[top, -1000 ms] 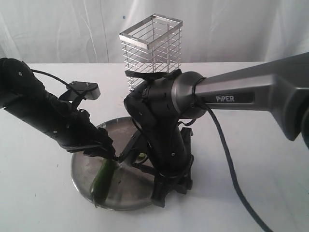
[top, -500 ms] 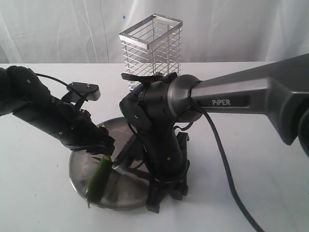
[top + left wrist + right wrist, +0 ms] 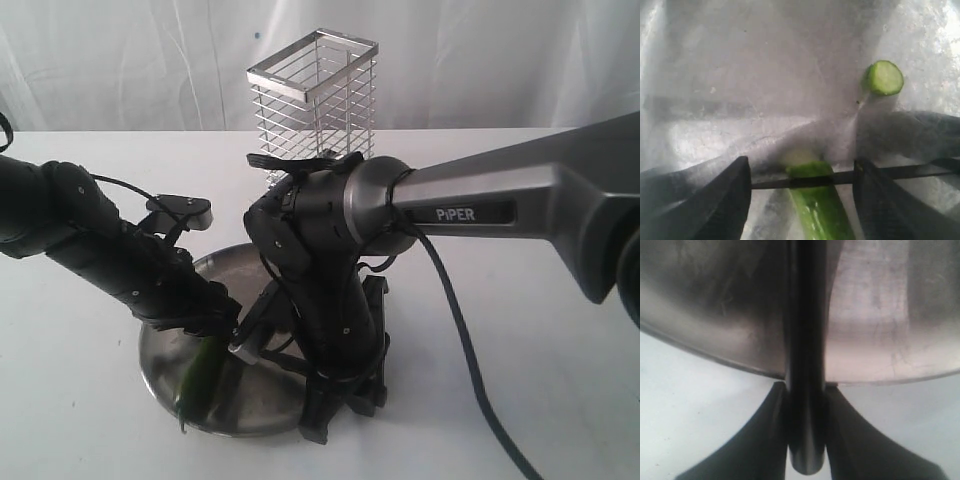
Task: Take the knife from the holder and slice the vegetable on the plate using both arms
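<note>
The dark green vegetable (image 3: 199, 375) lies on the steel plate (image 3: 158, 362). In the left wrist view the vegetable (image 3: 816, 210) sits between my left gripper's (image 3: 802, 197) two fingers with a gap on each side, so that gripper is open. The knife's black blade (image 3: 840, 178) lies across the vegetable's cut end. One cut slice (image 3: 884, 77) rests farther off on the plate (image 3: 765, 65). My right gripper (image 3: 806, 388) is shut on the knife handle (image 3: 806, 430) at the plate's rim (image 3: 880, 377). The wire holder (image 3: 315, 90) stands behind, with no knife in it.
The right arm (image 3: 330, 250) stands bulky over the plate's right side, its grey PiPER segment (image 3: 500, 205) reaching to the right edge. The left arm (image 3: 90, 245) slants in from the left. White tabletop (image 3: 560, 400) lies all round the plate.
My left arm has sunk lower over the plate. The vegetable and plate have slid a little to the front left. The right arm has shifted slightly left.
</note>
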Tool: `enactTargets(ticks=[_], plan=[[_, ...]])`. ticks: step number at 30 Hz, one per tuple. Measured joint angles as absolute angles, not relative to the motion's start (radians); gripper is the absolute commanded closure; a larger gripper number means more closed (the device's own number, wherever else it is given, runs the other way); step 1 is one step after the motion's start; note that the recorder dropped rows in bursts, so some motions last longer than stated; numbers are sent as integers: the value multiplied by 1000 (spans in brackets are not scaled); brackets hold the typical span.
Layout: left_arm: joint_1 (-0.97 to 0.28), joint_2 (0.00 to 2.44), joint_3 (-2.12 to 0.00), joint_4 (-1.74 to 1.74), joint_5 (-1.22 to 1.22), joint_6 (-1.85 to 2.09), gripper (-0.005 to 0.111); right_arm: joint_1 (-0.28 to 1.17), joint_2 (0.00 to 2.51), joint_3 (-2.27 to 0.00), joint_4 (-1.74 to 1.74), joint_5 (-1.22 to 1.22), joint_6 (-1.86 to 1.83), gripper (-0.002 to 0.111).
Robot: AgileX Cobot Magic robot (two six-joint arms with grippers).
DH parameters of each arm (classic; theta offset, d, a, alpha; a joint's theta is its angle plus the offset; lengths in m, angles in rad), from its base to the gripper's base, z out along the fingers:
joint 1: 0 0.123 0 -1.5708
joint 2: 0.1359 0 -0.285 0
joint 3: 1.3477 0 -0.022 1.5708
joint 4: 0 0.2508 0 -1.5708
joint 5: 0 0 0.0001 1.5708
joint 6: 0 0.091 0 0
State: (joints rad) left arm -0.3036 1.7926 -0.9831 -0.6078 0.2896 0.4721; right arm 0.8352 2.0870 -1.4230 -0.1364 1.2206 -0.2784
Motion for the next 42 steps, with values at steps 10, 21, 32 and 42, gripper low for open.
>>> enactTargets(ticks=[10, 21, 32, 42], plan=[[-302, 1825, -988, -615, 295, 477, 44, 837, 2087, -1423, -138, 1221, -278, 108], [-294, 1843, -1021, -634, 335, 487, 44, 837, 2090, -1423, -225, 1225, -269, 108], [-294, 1810, -1017, -613, 365, 491, 43, 797, 2090, -1423, -311, 1217, -211, 108], [-294, 1665, -1036, -586, 367, 499, 43, 795, 2090, -1423, -298, 1217, -203, 108]])
